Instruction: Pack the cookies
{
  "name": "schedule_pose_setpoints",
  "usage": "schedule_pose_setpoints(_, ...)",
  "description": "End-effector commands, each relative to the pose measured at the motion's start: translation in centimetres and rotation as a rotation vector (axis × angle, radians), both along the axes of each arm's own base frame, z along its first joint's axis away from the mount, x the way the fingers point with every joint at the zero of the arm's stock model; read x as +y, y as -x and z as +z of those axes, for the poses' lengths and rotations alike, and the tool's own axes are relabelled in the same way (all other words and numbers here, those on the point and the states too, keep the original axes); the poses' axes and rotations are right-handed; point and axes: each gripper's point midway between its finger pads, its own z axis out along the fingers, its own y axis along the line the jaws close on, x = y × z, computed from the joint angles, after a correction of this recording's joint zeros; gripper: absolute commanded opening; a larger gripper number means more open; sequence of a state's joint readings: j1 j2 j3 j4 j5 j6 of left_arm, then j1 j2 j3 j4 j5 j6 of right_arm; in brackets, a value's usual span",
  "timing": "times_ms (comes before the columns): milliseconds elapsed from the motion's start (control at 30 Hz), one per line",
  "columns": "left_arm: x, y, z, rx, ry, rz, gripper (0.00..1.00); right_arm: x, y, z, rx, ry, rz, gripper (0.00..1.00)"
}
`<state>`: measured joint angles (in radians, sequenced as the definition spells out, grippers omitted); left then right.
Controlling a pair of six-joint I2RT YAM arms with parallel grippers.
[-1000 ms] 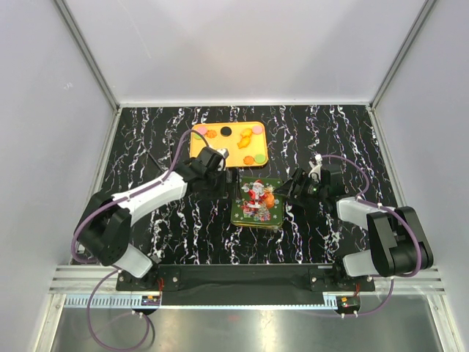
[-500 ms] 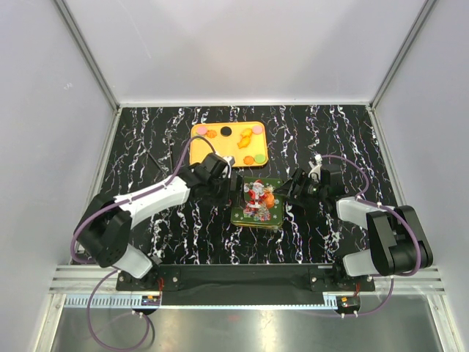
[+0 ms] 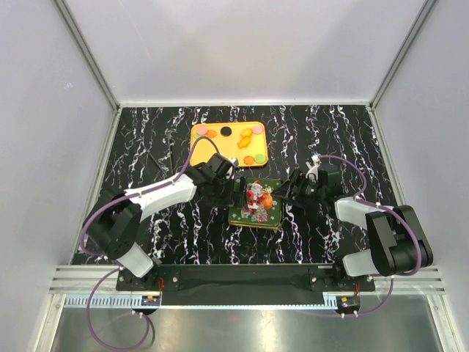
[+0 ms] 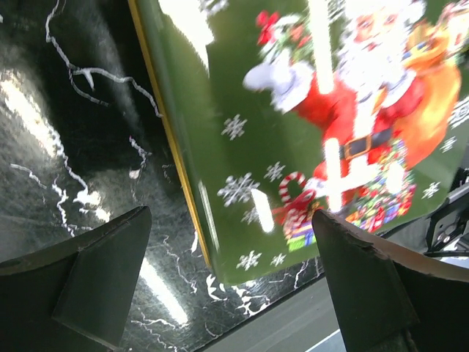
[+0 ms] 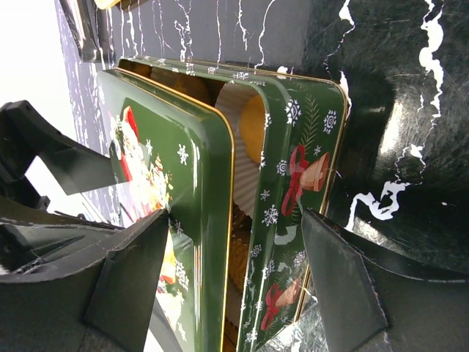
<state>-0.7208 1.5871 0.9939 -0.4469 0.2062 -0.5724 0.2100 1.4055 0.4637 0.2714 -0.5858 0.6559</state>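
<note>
our left gripper (image 3: pixel 233 192) reaches low, jaws wide at the left edge of the santa tin (image 3: pixel 256 208), whose lid sits ajar. behind it the cookies (image 3: pixel 226 130) lie on the orange tray (image 3: pixel 220 144). our right gripper (image 3: pixel 287 192) leans in, jaws wide astride the tin's right side.

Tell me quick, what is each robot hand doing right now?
Left gripper: jaws open, holding nothing.
Right gripper: jaws astride the Christmas tin; grip cannot be told.
</note>
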Motion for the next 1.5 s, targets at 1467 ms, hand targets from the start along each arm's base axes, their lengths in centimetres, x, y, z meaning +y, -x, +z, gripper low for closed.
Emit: schedule_pose_setpoints(1467, -4.0, -4.4, 2.1, -0.057, 0.023, -0.02, 0.99, 1.7, -0.4, 2.5, -0.107, 0.057, 0.043, 0.85)
